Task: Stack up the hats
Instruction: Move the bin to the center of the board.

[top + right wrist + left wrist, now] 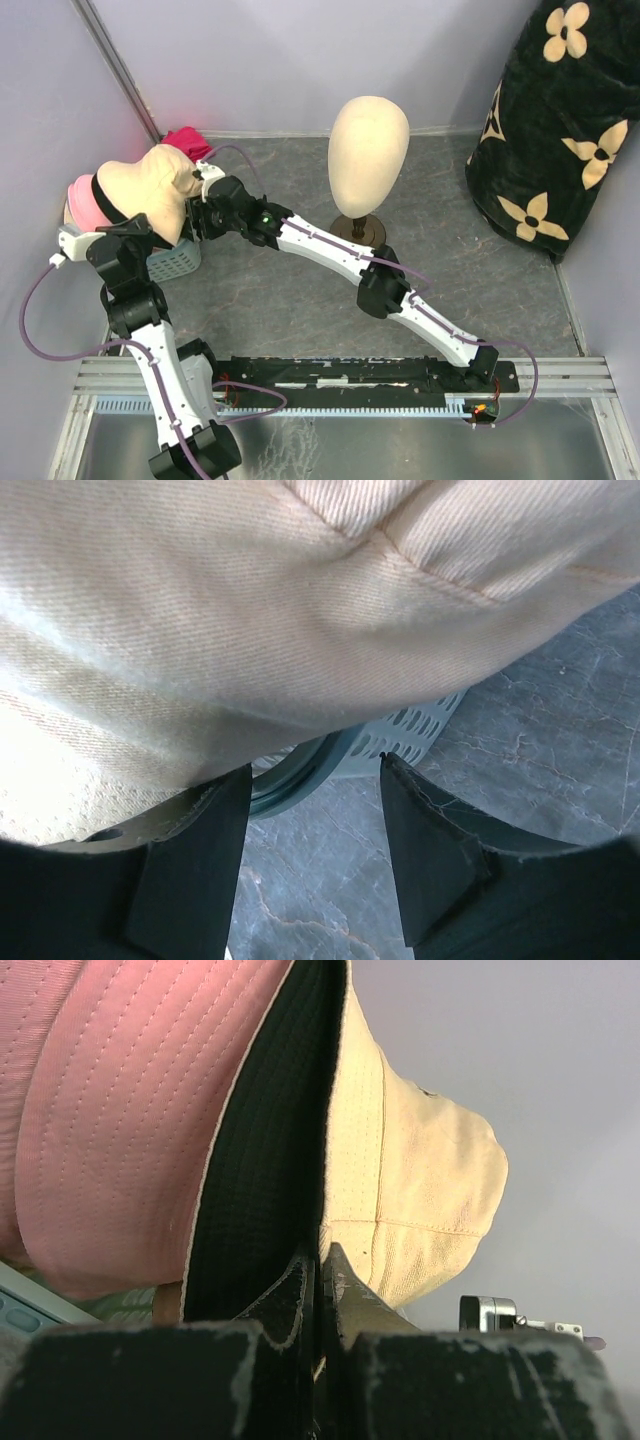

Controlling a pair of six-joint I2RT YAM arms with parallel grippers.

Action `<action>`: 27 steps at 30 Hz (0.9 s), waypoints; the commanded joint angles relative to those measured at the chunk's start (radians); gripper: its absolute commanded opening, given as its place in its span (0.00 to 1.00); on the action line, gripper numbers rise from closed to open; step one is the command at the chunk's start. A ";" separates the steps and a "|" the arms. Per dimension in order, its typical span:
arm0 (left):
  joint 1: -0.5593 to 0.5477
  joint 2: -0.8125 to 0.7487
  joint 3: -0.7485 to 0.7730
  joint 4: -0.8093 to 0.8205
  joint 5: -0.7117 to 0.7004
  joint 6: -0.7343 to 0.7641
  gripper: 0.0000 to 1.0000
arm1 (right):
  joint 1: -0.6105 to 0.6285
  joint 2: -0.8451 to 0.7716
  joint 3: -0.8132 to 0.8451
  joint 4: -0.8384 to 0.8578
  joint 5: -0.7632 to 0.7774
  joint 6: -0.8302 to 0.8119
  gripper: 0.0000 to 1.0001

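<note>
The hats sit nested in one pile at the far left, held off the table: a beige hat (150, 183) outermost, then a black hat (255, 1170) and a pink hat (84, 203). My left gripper (320, 1256) is shut on the brim edge at the bottom of the pile, with a sliver of beige cloth between its fingers; from above it shows at the pile's near edge (127, 227). My right gripper (315, 765) is open just under the beige hat (250, 610), at the pile's right side (193, 214). Its left finger (215, 820) touches the cloth, and nothing lies between the fingers.
A pale blue perforated basket (176, 262) stands under the pile. A magenta-red cloth bundle (188, 142) lies in the back left corner. A cream mannequin head (368, 148) on a dark stand is mid-table. A black flowered blanket (560, 130) fills the back right.
</note>
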 commanded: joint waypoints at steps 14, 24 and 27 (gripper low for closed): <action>0.007 -0.066 0.028 -0.172 0.032 0.066 0.03 | 0.000 0.038 0.071 0.050 -0.132 0.029 0.57; 0.006 -0.090 0.035 -0.219 0.039 0.066 0.03 | -0.004 0.014 0.026 0.065 -0.140 0.051 0.40; 0.006 -0.093 0.029 -0.220 0.031 0.051 0.03 | -0.003 -0.023 -0.024 0.072 -0.121 0.043 0.30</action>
